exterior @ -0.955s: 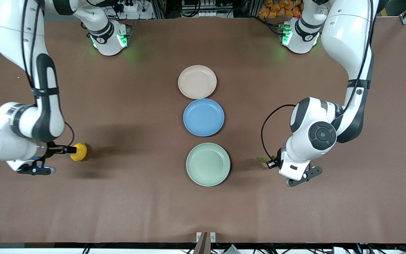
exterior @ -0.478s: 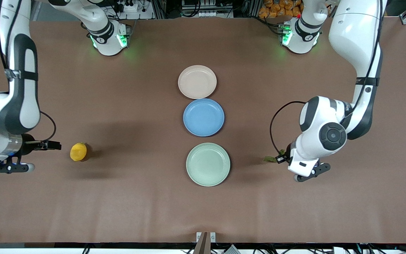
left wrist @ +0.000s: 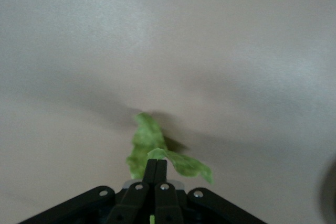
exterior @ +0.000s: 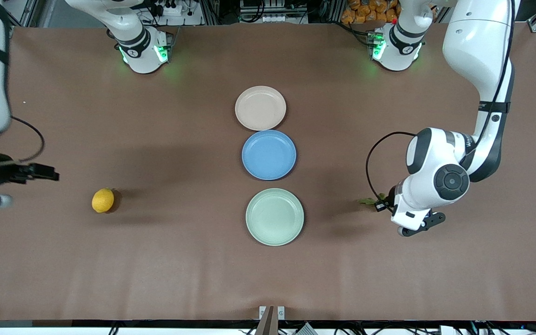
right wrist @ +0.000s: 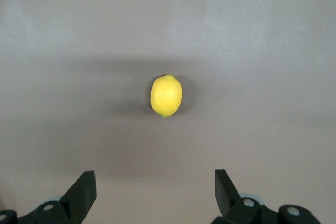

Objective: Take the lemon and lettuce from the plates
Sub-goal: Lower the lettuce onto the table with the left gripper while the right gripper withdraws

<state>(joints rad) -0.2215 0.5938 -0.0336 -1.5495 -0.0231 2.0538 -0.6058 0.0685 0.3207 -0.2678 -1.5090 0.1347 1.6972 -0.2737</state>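
Left gripper (left wrist: 156, 167) pinches the lettuce (left wrist: 148, 141); right gripper (right wrist: 155, 192), jaws spread, stands apart from the lemon (right wrist: 166, 95).

White arms (exterior: 479, 51) with black joints; black cables; green-lit bases (exterior: 144, 51).

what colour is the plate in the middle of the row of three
Blue. The middle plate sits between the beige-pink and mint-green ones, clearest in the front view.

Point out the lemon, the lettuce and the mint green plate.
lemon (exterior: 103, 200), front view, middle of the rind.
lettuce (left wrist: 144, 142), left wrist view, the leaf blade.
mint green plate (exterior: 275, 217), front view, bare centre.
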